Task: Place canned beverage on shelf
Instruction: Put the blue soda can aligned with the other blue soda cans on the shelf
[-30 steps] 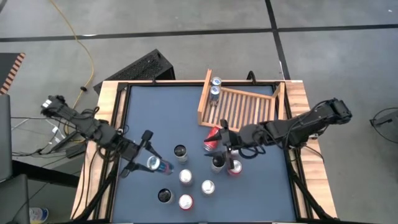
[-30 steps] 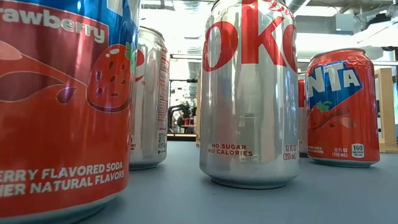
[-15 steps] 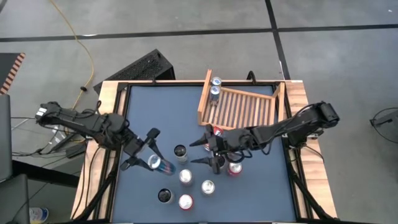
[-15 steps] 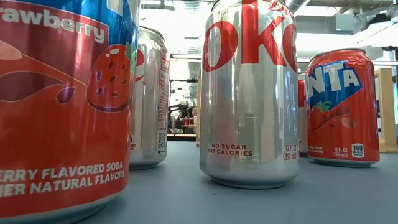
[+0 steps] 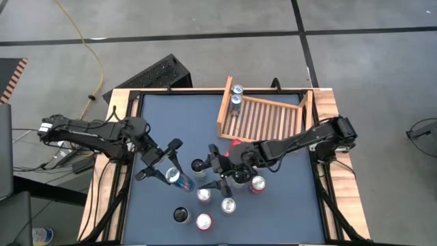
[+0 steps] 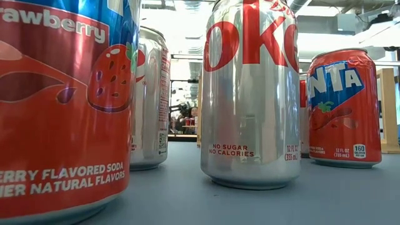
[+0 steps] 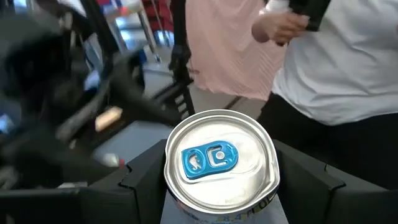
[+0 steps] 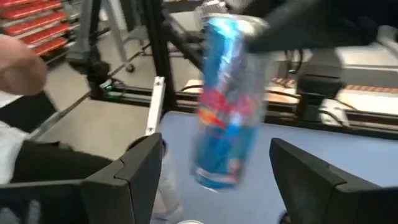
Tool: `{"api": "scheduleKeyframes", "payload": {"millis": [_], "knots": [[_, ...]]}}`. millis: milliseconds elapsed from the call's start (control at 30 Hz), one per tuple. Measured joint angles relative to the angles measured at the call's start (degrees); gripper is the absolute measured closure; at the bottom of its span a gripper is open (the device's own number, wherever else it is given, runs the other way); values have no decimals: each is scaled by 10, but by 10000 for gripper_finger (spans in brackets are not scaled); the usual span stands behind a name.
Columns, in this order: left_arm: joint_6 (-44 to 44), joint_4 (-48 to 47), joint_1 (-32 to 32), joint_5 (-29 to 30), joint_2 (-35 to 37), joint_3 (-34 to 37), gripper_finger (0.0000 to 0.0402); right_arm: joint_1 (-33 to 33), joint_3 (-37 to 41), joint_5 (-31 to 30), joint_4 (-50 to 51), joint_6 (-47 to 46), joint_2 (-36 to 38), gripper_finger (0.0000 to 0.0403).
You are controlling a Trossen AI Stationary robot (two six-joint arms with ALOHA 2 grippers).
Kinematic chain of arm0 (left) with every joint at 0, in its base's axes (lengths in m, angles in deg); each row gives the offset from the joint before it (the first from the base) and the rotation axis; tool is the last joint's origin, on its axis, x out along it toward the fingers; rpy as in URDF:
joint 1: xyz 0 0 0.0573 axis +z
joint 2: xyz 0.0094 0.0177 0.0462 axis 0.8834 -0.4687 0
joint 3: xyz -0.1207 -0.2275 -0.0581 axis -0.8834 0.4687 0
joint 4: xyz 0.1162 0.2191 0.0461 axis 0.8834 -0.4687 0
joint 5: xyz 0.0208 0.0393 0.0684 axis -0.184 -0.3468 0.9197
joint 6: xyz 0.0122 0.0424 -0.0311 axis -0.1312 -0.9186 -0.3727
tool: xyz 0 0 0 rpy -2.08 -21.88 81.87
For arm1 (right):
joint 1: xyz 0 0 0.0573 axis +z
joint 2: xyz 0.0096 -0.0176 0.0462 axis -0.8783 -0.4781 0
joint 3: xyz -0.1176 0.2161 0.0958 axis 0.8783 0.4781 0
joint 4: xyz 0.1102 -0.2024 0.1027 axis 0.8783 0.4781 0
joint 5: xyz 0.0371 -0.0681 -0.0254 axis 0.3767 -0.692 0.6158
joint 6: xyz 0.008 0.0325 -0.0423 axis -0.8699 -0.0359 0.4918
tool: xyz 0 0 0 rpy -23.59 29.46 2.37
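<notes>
Blue and slim, the canned beverage (image 5: 179,180) is clamped between the fingers of the left gripper (image 5: 164,164), lifted off the dark table (image 5: 164,123) a little left of its middle, and tilted over so that its silver lid with a blue tab (image 7: 209,156) faces the left wrist camera. The right gripper (image 5: 220,167) reaches in from the right edge toward the table's middle with its jaws spread wide and nothing between them; the right wrist view looks past its two dark fingers (image 8: 124,180) at that same blue can, apart from them and hanging at a slant. The shelf (image 5: 263,116), a light wooden rack with a slatted base, lies at the far right corner of the table, and two silver-topped cans (image 5: 236,96) stand in its far left corner. Between the two grippers and the near edge stands a loose cluster of upright cans (image 5: 205,205); the low view shows a silver diet cola can (image 6: 251,94) and a red strawberry soda can (image 6: 344,107) among them. Beyond the table, a person in a white top (image 7: 336,56) stands in the room.
</notes>
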Motion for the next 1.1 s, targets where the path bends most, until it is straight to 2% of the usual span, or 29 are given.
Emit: {"api": "scheduleKeyframes", "payload": {"millis": [133, 300, 600, 933, 1100], "knots": [[-9, -27, 1, -31, -34, -29, 176, 0, -50, 8, 52, 0, -27, 126], [-27, -51, -3, -41, -64, -51, 176, 0, -80, 10, 104, 0, -45, 126], [-95, -68, -4, -44, -73, -73, 176, -3, -81, 10, 88, 5, -44, 124], [-108, -62, -4, -57, -87, -78, 176, -15, -82, 27, 55, 7, -65, 62], [-116, -60, -4, -59, -87, -78, 176, -18, -81, 65, 39, 7, -76, 56]]}}
